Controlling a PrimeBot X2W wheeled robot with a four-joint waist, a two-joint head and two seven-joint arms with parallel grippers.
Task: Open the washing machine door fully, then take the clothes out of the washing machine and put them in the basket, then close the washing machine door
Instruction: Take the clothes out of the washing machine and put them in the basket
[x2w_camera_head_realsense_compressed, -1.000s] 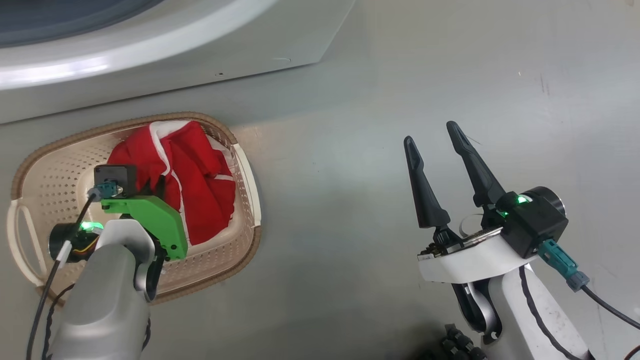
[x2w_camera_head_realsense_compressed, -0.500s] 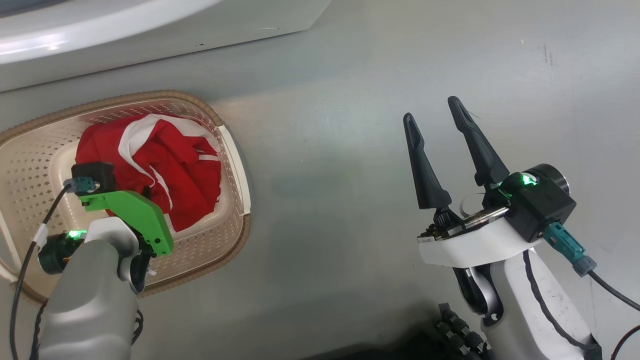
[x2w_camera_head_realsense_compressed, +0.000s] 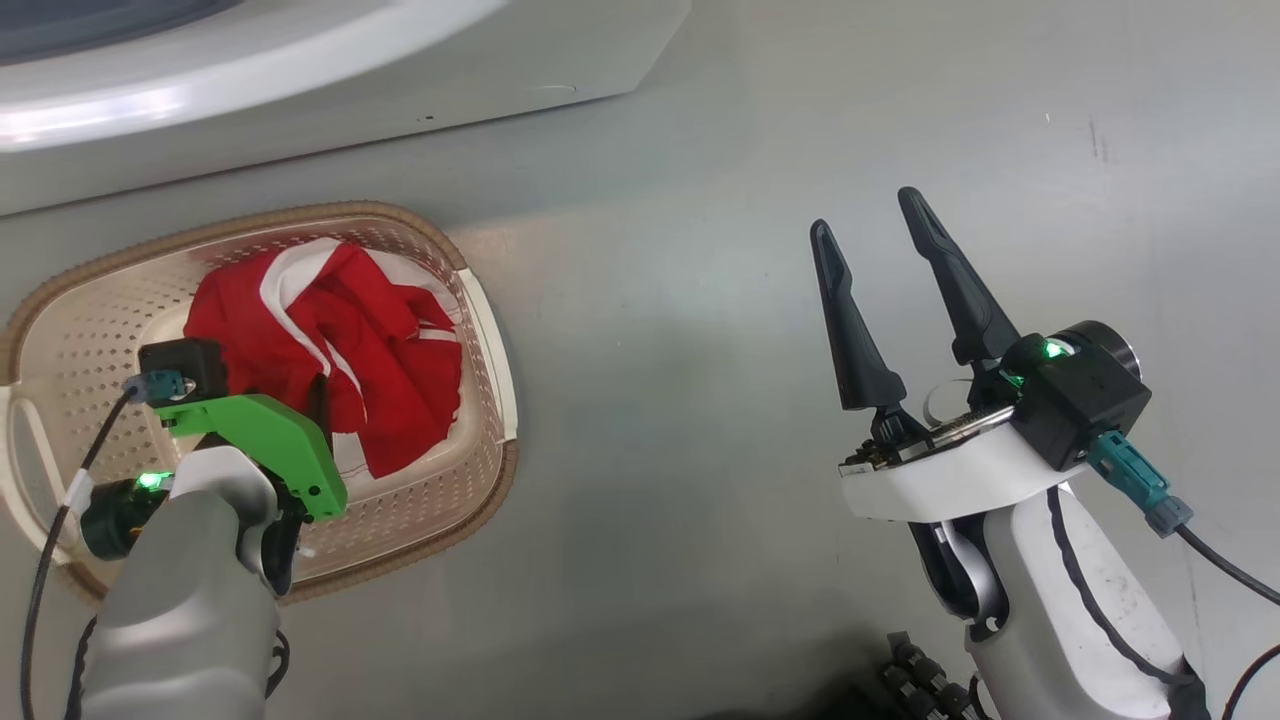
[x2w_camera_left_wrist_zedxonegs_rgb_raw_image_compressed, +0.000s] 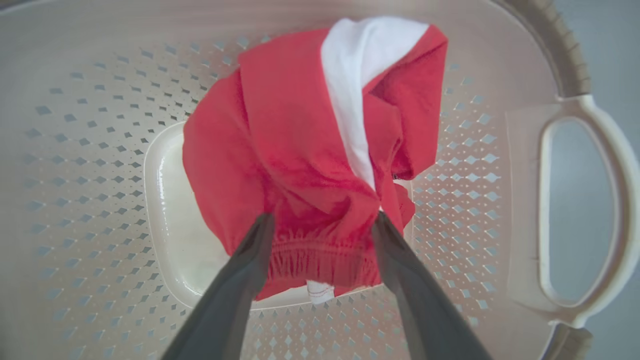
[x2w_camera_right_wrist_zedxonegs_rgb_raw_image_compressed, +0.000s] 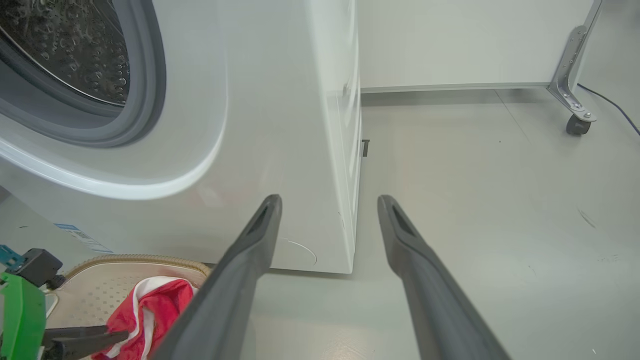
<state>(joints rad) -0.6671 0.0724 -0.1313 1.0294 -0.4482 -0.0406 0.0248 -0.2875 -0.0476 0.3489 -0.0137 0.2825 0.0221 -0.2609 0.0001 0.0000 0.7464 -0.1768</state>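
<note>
Left gripper (x2w_camera_left_wrist_zedxonegs_rgb_raw_image_compressed: 320, 222) is hanging inside the small cream perforated plastic basket with the brown woven-look rim (x2w_camera_left_wrist_zedxonegs_rgb_raw_image_compressed: 90, 150), its two long dark fingers standing apart. They are straddling the gathered waistband of the red fabric garments with white stripes (x2w_camera_left_wrist_zedxonegs_rgb_raw_image_compressed: 280, 150) rather than pinching it. The left wrist view is showing this spread plainly, along with one cream side handle (x2w_camera_left_wrist_zedxonegs_rgb_raw_image_compressed: 580, 210). In the head view a green bracket (x2w_camera_head_realsense_compressed: 270, 440) on the wrist is covering those fingers.

The clothes (x2w_camera_head_realsense_compressed: 330, 350) are lying in a crumpled heap on the basket's bottom, toward the side nearer the right arm. The basket (x2w_camera_head_realsense_compressed: 480, 470) is sitting on the grey floor (x2w_camera_head_realsense_compressed: 700, 400) just in front of the big white front-loading washing machine (x2w_camera_head_realsense_compressed: 300, 100).

The right gripper (x2w_camera_head_realsense_compressed: 864, 212) is hovering over bare floor well apart from the basket, fingers spread with nothing between them. The right wrist view is adding what the head view is cutting off: the steel perforated drum (x2w_camera_right_wrist_zedxonegs_rgb_raw_image_compressed: 65, 45), the grey rubber gasket (x2w_camera_right_wrist_zedxonegs_rgb_raw_image_compressed: 145, 75), a small blue label (x2w_camera_right_wrist_zedxonegs_rgb_raw_image_compressed: 80, 237) low on the front panel, and a metal leg on a caster (x2w_camera_right_wrist_zedxonegs_rgb_raw_image_compressed: 570, 90) by the far wall. The left arm's dark fingers are also showing there, beside the heap.

Against the earlier head pictures the whole scene is sitting a little differently, so the camera has shifted. The heap is lying with a broader white band showing across its top than a second ago. The right gripper is keeping the same spread pose.
</note>
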